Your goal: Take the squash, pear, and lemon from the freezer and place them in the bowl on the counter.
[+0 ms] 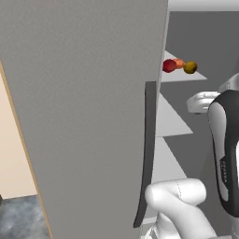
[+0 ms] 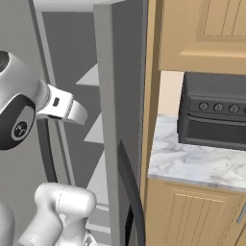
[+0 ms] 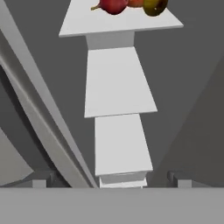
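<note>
The freezer stands open, its broad grey door (image 1: 84, 116) swung toward me with the long dark handle (image 1: 148, 154) on its edge. On an upper inner shelf (image 3: 87, 24) three pieces lie in a row: a red pear (image 3: 113, 5) with a stem, an orange squash (image 3: 136, 2) and a yellow-olive lemon (image 3: 154, 6). They also show in the left base view as the pear (image 1: 169, 66), squash (image 1: 179, 63) and lemon (image 1: 190, 67). My gripper (image 3: 111, 181) is open and empty, inside the freezer opening, above the level of that shelf and pointing forward and down. The bowl is out of view.
Lower grey shelves (image 3: 118, 83) step down away from the gripper. To the right of the freezer runs the marble counter (image 2: 192, 166) with a dark toaster oven (image 2: 216, 117) on it, wooden cabinets (image 2: 202, 33) above and below. A second dark handle (image 2: 130, 192) curves near the arm.
</note>
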{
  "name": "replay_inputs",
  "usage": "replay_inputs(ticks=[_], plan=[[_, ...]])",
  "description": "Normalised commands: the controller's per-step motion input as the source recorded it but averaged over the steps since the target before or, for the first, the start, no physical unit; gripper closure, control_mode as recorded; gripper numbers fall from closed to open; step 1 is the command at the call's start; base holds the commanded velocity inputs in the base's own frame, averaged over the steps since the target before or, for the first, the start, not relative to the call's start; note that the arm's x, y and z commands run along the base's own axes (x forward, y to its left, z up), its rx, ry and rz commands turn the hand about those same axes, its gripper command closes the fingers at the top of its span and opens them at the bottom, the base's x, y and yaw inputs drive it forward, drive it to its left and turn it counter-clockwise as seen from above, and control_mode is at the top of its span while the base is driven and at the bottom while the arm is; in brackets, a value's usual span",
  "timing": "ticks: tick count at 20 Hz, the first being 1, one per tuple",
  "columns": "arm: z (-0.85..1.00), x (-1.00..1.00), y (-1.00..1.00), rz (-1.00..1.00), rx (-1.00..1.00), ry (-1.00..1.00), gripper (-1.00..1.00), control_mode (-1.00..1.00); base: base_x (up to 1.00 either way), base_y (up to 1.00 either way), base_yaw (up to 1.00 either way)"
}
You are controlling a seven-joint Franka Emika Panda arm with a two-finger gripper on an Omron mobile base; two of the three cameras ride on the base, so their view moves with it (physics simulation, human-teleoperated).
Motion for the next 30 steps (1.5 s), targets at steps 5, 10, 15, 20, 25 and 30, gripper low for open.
replay_inputs(ticks=[5, 10, 15, 20, 25, 30], plan=[[0.29, 0.63, -0.01, 0.0, 0.01, 0.0, -1.0, -1.0, 0.0, 0.0, 0.0], [0.16, 0.65, -0.21, 0.0, 0.08, 0.0, -1.0, -1.0, 0.0, 0.0, 0.0], [0.05, 0.68, -0.08, 0.0, 0.06, 0.01, -1.0, -1.0, 0.0, 0.0, 0.0], [0.0, 0.62, 0.0, 0.0, 0.0, 0.04, -1.0, -1.0, 0.0, 0.0, 0.0], [0.0, 0.47, 0.0, 0.0, 0.01, 0.02, -1.0, -1.0, 0.0, 0.0, 0.0], [0.0, 0.56, 0.0, 0.0, 0.0, 0.01, -1.0, -1.0, 0.0, 0.0, 0.0]])
